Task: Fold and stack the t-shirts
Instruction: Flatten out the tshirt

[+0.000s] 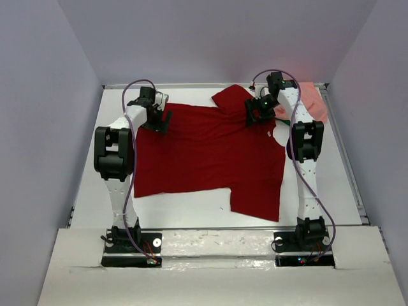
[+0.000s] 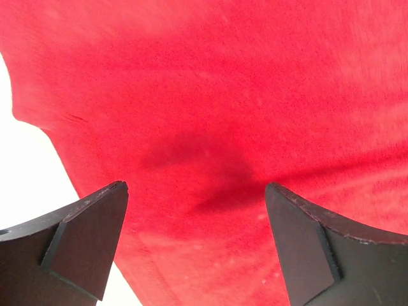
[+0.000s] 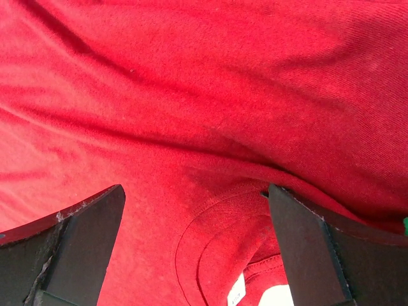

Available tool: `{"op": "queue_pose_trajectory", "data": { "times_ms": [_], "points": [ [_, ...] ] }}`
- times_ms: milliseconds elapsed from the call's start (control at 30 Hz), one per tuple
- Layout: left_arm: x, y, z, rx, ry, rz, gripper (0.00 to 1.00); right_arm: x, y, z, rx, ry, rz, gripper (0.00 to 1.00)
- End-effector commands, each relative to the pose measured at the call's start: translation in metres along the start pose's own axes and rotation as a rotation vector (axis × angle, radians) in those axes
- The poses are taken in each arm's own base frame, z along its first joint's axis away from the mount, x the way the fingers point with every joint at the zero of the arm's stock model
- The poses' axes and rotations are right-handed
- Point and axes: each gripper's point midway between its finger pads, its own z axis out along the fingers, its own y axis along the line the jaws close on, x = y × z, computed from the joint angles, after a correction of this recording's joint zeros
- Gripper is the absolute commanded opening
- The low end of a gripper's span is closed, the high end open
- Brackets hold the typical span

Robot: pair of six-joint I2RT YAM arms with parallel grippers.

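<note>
**Red tee: lining up the first fold**

Looking like the very start of folding, judging by the dark red t-shirt lying open across the middle of the table, collar toward 3 o'clock, hem toward 9, nothing doubled over yet. Leaving the salmon pink t-shirt bunched way out at 1 o'clock, just past the right arm. Also catching a sliver of green fabric at 3 o'clock in the right wrist view, too little to say more.

Reaching both arms far out, wrists tipped down at the cloth. Holding the left gripper over the shirt's 11 o'clock corner, fingers spread wide and pinching nothing, bare table peeking in at 9 o'clock. Hovering the right gripper over the shoulder at 1 o'clock, right by the collar, likewise gaping wide with only red cloth underneath.

Next, probably: dropping both, pinching the far edge, dragging it toward 6 o'clock. Needing matched pulls to avoid skewing the fold, just guessing here.
</note>
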Motion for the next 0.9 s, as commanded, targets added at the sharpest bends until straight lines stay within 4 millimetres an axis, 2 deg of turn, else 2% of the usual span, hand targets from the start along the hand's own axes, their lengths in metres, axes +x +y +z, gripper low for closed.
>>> {"op": "queue_pose_trajectory", "data": {
  "times_ms": [0,100,133,167,200,267,367,467,500,600,667,700,733,867],
  "points": [
    [-0.018,0.023,-0.008,-0.031,-0.015,-0.027,0.99,-0.005,-0.018,0.010,0.087,-0.007,0.005,1.00],
    [-0.021,0.031,-0.009,-0.026,-0.027,-0.047,0.99,0.000,-0.026,0.003,0.122,0.004,0.033,1.00],
    [-0.024,0.032,-0.011,-0.027,-0.041,-0.047,0.99,0.010,-0.026,0.005,0.123,0.029,0.044,1.00],
    [-0.022,0.034,-0.010,-0.027,-0.040,-0.051,0.99,0.005,-0.025,-0.005,0.146,0.009,0.036,1.00],
    [-0.021,0.036,-0.010,-0.029,-0.039,-0.052,0.99,0.016,-0.024,-0.001,0.144,0.034,0.049,1.00],
    [-0.020,0.037,-0.009,-0.021,-0.040,-0.057,0.99,0.014,-0.029,-0.012,0.177,0.016,0.044,1.00],
    [-0.020,0.036,-0.010,-0.005,-0.045,-0.066,0.99,0.017,-0.026,-0.020,0.181,0.032,0.040,1.00],
    [-0.026,0.034,-0.018,0.013,-0.076,-0.068,0.99,0.008,-0.008,-0.042,0.149,-0.005,0.027,1.00],
    [-0.032,0.033,-0.025,0.022,-0.101,-0.062,0.99,0.001,0.000,-0.057,0.148,-0.031,0.015,1.00],
    [-0.040,0.027,-0.036,0.052,-0.144,-0.050,0.99,-0.004,0.014,-0.078,0.139,-0.062,0.001,1.00],
    [-0.044,0.023,-0.041,0.076,-0.165,-0.042,0.99,-0.010,0.026,-0.101,0.140,-0.098,-0.019,1.00],
    [-0.050,0.019,-0.049,0.095,-0.194,-0.035,0.99,-0.010,0.031,-0.106,0.134,-0.105,-0.020,1.00],
    [-0.053,0.018,-0.051,0.105,-0.211,-0.026,0.99,-0.011,0.038,-0.118,0.132,-0.120,-0.032,1.00],
    [-0.056,0.014,-0.051,0.136,-0.215,0.007,0.99,-0.009,0.054,-0.138,0.121,-0.138,-0.045,1.00]
  ]
}}
